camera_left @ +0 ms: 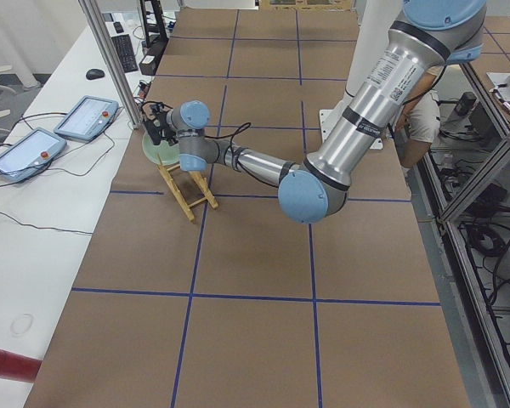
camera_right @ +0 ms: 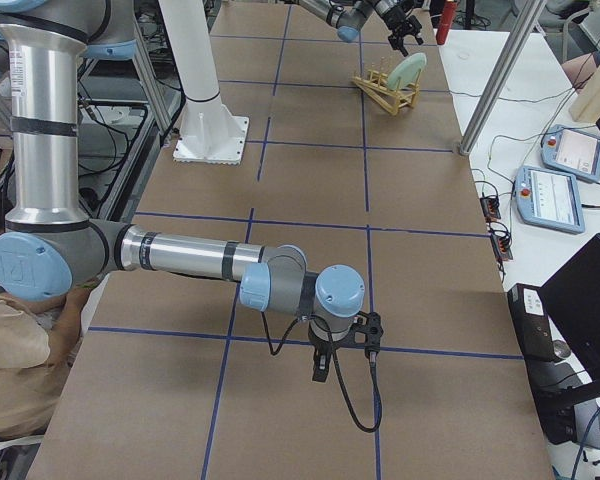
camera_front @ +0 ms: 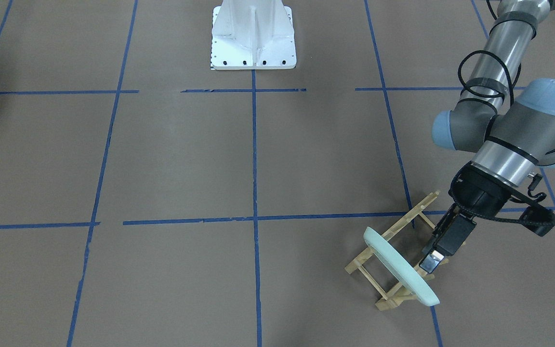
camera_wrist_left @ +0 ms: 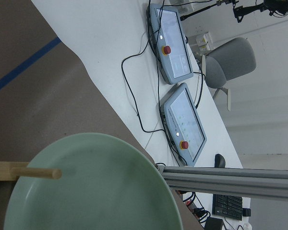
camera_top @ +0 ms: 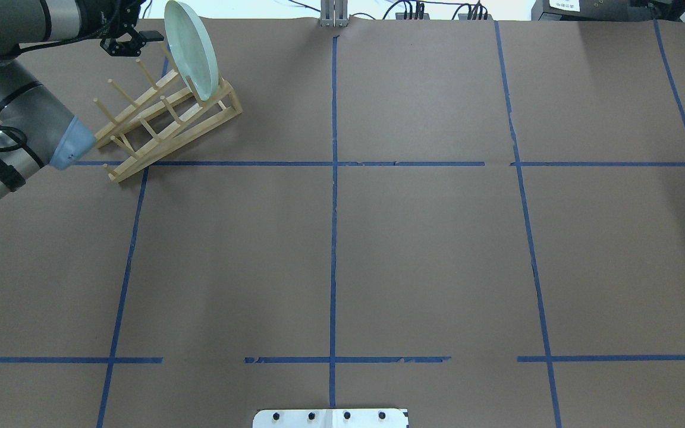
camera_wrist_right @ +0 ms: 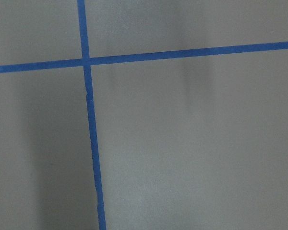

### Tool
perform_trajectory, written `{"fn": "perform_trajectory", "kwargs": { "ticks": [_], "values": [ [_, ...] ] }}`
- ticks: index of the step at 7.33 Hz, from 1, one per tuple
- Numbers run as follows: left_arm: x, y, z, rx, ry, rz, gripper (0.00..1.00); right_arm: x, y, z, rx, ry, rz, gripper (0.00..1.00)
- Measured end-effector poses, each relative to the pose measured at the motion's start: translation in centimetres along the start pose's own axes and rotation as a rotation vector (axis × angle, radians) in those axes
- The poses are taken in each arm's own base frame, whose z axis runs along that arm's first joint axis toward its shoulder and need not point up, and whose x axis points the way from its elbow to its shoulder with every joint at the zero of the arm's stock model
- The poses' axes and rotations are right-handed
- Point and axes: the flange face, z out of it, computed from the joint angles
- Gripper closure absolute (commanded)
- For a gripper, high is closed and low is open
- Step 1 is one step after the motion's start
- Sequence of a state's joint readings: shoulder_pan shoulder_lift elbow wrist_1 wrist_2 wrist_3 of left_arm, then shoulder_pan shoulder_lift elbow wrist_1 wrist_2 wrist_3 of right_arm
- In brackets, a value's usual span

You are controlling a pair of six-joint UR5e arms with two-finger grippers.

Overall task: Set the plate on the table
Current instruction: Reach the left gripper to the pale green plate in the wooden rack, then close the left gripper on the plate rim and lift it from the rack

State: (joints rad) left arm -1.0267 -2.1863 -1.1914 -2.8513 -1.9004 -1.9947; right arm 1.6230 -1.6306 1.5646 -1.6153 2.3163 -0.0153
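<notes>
The pale mint-green plate [camera_front: 398, 267] stands on edge between the pegs of a light wooden rack [camera_front: 360, 268], on the brown table [camera_front: 186, 159]. It also shows in the overhead view [camera_top: 191, 50] and fills the bottom of the left wrist view [camera_wrist_left: 96, 187], with a peg across it. My left gripper [camera_front: 430, 262] is right beside the plate's back and not gripping it. Its fingers look apart and empty. My right gripper [camera_right: 320, 370] hangs low over bare table far from the plate. I cannot tell whether it is open or shut.
The white robot base [camera_front: 253, 38] stands at the table's middle edge. The rack [camera_top: 164, 125] sits near the far table edge on my left. Beyond that edge is a white bench with two control tablets [camera_wrist_left: 182, 120] and cables.
</notes>
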Motion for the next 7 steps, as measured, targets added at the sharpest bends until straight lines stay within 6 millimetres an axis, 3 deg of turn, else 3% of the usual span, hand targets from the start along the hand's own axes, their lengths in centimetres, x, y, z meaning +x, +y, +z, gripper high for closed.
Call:
{"fn": "perform_trajectory", "kwargs": {
  "ticks": [2, 3, 4, 5, 7],
  "values": [
    [0.5, 0.0, 0.8, -0.002, 0.004, 0.005, 0.3, 0.0, 0.0, 0.0, 0.0, 0.0, 0.0, 0.0],
    [0.8, 0.1, 1.3, -0.002, 0.005, 0.007, 0.52, 0.0, 0.0, 0.0, 0.0, 0.0, 0.0, 0.0],
    [1.2, 0.1, 1.7, 0.0, 0.004, 0.007, 0.66, 0.0, 0.0, 0.0, 0.0, 0.0, 0.0, 0.0],
    [1.3, 0.1, 1.9, 0.001, 0.004, 0.007, 1.0, 0.0, 0.0, 0.0, 0.0, 0.0, 0.0, 0.0],
    [1.6, 0.2, 1.8, 0.001, 0.01, 0.009, 1.0, 0.0, 0.0, 0.0, 0.0, 0.0, 0.0, 0.0]
  ]
}}
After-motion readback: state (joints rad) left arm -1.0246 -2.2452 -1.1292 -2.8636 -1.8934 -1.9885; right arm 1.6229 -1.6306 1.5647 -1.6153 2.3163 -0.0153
